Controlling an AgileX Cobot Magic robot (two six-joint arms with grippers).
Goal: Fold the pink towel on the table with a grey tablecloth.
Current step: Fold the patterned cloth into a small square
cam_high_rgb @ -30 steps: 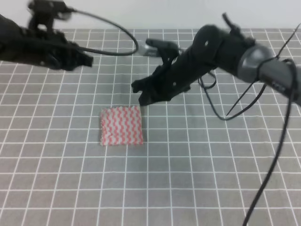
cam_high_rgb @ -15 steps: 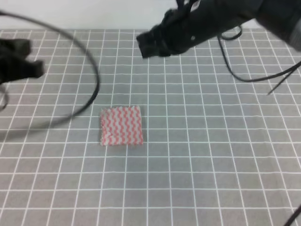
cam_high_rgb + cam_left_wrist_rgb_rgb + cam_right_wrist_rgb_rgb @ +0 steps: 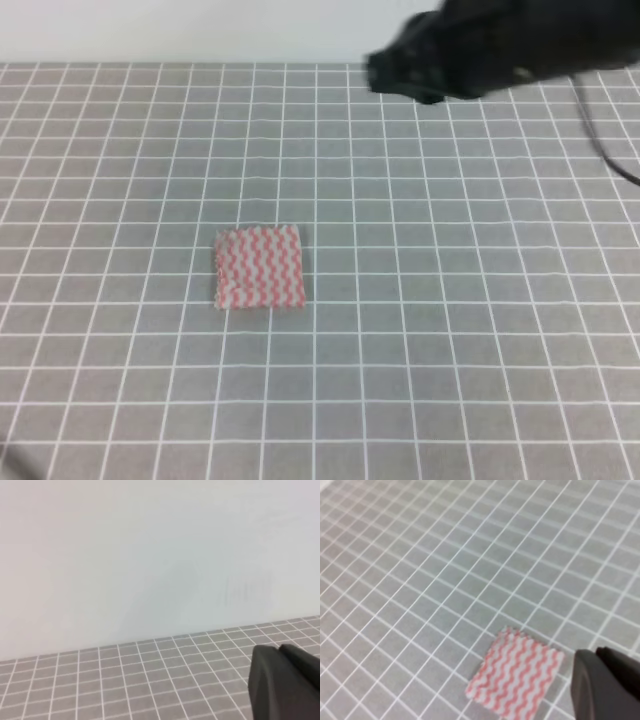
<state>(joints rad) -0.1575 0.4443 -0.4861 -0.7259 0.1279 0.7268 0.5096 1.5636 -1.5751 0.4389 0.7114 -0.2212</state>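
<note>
The pink towel (image 3: 260, 267) lies flat as a small folded square on the table with a grey tablecloth (image 3: 450, 300), left of centre. It also shows in the right wrist view as the pink towel (image 3: 517, 675), low in the picture. My right gripper (image 3: 385, 70) is a dark blur at the far top right, high above and well away from the towel. In its own view the right gripper (image 3: 595, 652) has its fingers pressed together, holding nothing. My left gripper (image 3: 277, 650) looks toward the white wall, fingers together and empty, and is out of the exterior view.
The white wall (image 3: 150, 555) rises along the far edge of the grey tablecloth (image 3: 125, 680). A black cable (image 3: 600, 140) hangs from the right arm at the right edge.
Both arms have pulled away from the towel. The left arm left the exterior view to the left, and the right arm rose to the top right. The towel has not moved.
</note>
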